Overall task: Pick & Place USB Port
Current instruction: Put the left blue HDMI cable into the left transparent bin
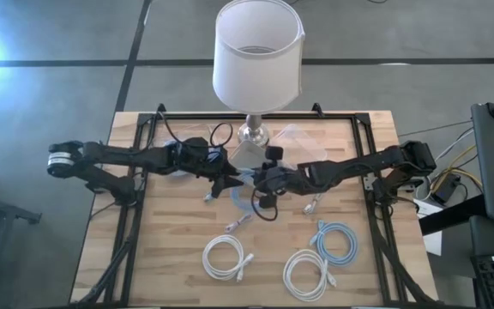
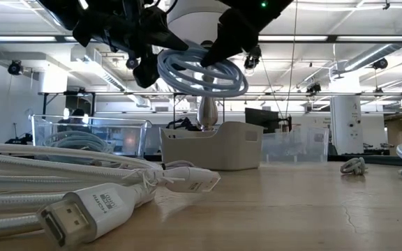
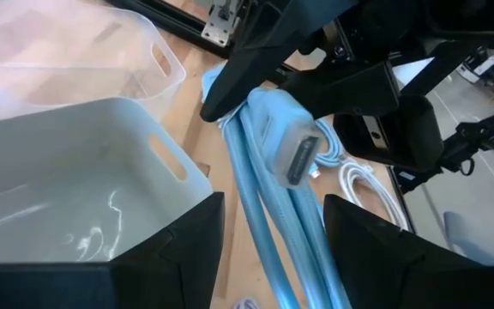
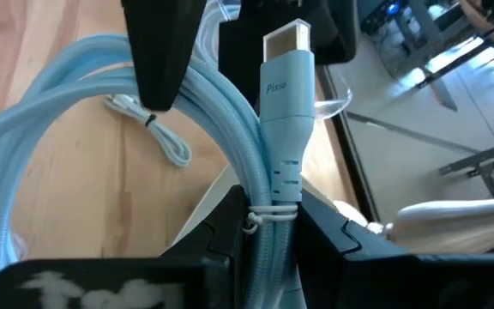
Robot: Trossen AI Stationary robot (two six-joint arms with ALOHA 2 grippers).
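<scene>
**Blue cable held above table centre**

The right gripper (image 4: 273,227) is clamped on the light-blue cable (image 4: 264,129), just below its connector, which reads "Pixio". The coil hangs clear of the table (image 1: 178,257). The left gripper (image 3: 273,223) is half open, its fingers either side of the same cable, not gripping. The white bin (image 3: 75,172) and clear bin (image 3: 84,51) beside it show no contents. In the high view, both arms partly hide the bins.

Braided pale-blue cable (image 4: 230,129), matt wooden table (image 1: 367,249), glossy white plastic bin (image 3: 75,172).

Several coiled cables (image 1: 224,257), 3 bins (image 2: 211,145)
</scene>
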